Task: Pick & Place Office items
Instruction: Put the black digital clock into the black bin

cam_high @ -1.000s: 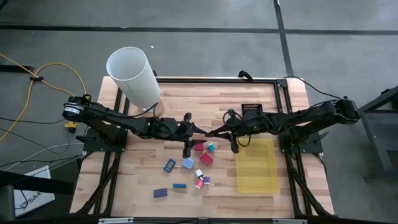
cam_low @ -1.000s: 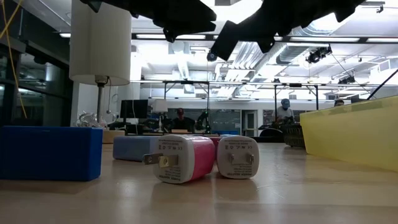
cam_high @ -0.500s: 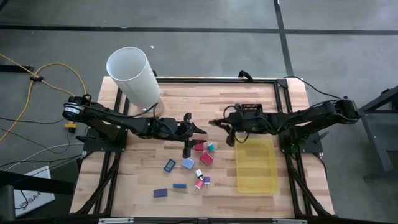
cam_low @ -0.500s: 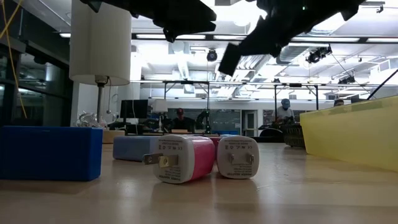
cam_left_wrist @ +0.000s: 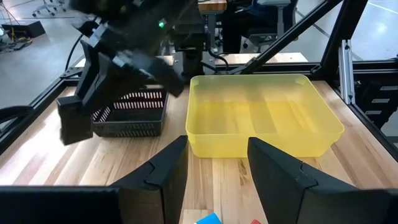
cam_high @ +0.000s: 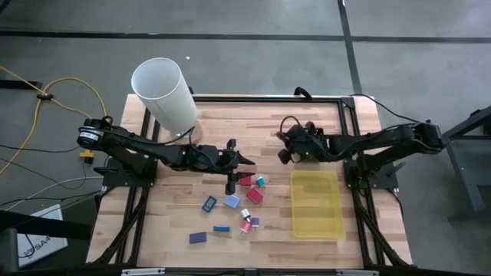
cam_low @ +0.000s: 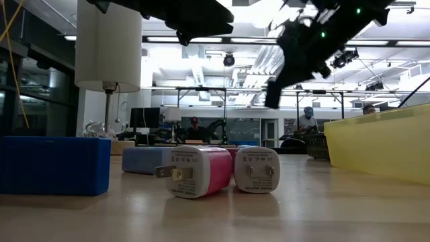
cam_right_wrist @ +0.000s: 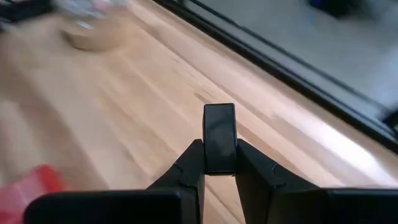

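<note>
Above the table's middle right, my right gripper point(cam_high: 284, 153) is shut on a small black block point(cam_right_wrist: 219, 134), which also shows in the left wrist view point(cam_left_wrist: 74, 121) and the low view point(cam_low: 274, 94). Left of it, my left gripper point(cam_high: 247, 162) stands open and still above the table's middle, with nothing between its fingers point(cam_left_wrist: 217, 146). Several office items lie on the wood below and nearer: two red ones point(cam_high: 246, 181) point(cam_high: 255, 195), a cyan one point(cam_high: 261, 182), blue ones point(cam_high: 209, 203) and a pink-and-white plug point(cam_low: 195, 171). The yellow tray point(cam_high: 316, 203) stands at the right. My right gripper pinches the black block by one end point(cam_right_wrist: 219, 163) between its two fingers point(cam_right_wrist: 186, 165); the rest of the block sticks out past the fingertips. The fingers slant downward. The block is lifted clear, well above the table.
A tall white cylinder point(cam_high: 163, 93) stands at the far left corner. A black mesh basket point(cam_left_wrist: 130, 112) sits beyond the tray, under my right arm. Bare wood lies along the far edge and the near left.
My right gripper has drawn back from my left gripper's fingertips toward the table's right and has sunk lower. Its wrist has rolled and tipped down, so the black block, still held, now points downward.
</note>
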